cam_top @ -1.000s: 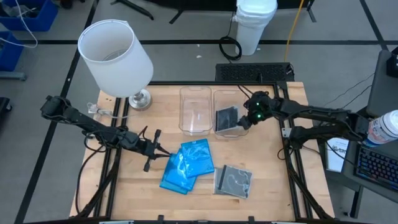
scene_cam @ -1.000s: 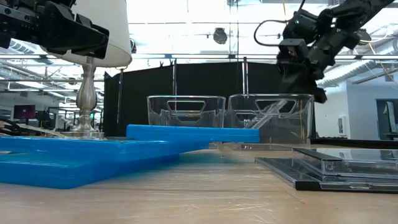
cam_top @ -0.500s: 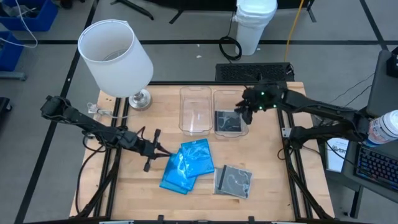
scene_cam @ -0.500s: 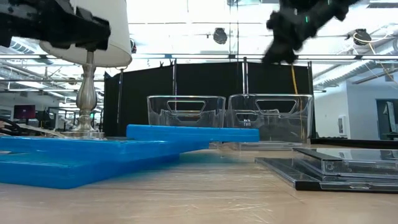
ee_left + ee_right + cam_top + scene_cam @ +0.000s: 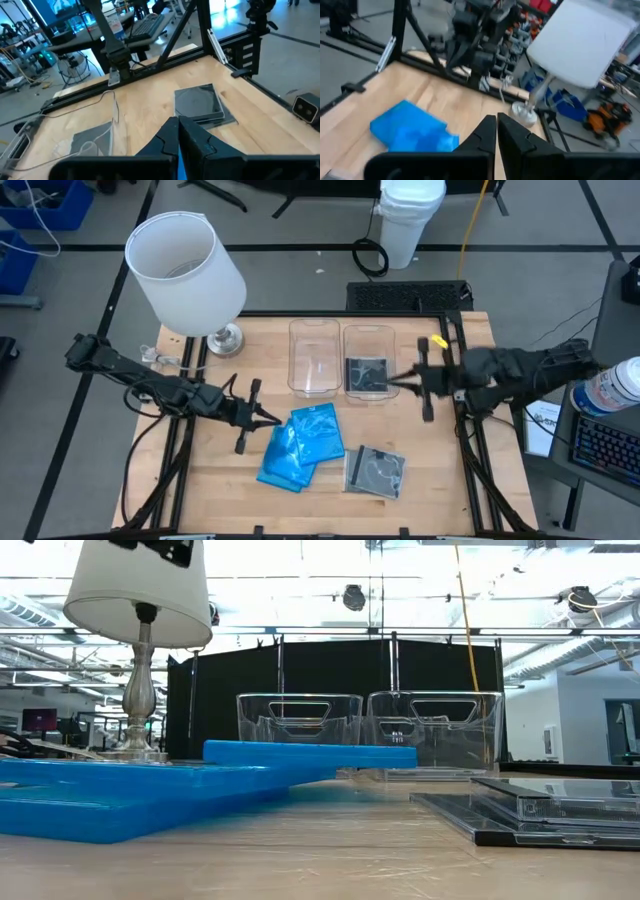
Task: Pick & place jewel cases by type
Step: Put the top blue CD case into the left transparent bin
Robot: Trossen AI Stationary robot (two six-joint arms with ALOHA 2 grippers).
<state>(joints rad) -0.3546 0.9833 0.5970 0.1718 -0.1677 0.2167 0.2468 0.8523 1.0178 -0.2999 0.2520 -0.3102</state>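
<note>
Several bright blue jewel cases (image 5: 302, 445) lie overlapping at the table's near middle, and they also show in the low view (image 5: 200, 780). Dark jewel cases (image 5: 375, 470) lie stacked to their right. One dark case (image 5: 366, 373) lies flat on the floor of the right clear bin (image 5: 368, 332). My left gripper (image 5: 274, 420) is shut and empty just left of the blue cases and above the table. My right gripper (image 5: 392, 383) is shut and empty at the right bin's right near corner, pointing toward the table's left.
The left clear bin (image 5: 314, 358) stands beside the right one at the table's far middle. A lamp with a white shade (image 5: 186, 260) stands at the far left corner. The table frame's posts run along the left and right edges.
My right gripper has risen from over the right bin, then drawn back toward the table's right and near edges. The dark case, which leaned in that bin under the gripper, now lies flat on the bin's floor. My left gripper has risen a little.
</note>
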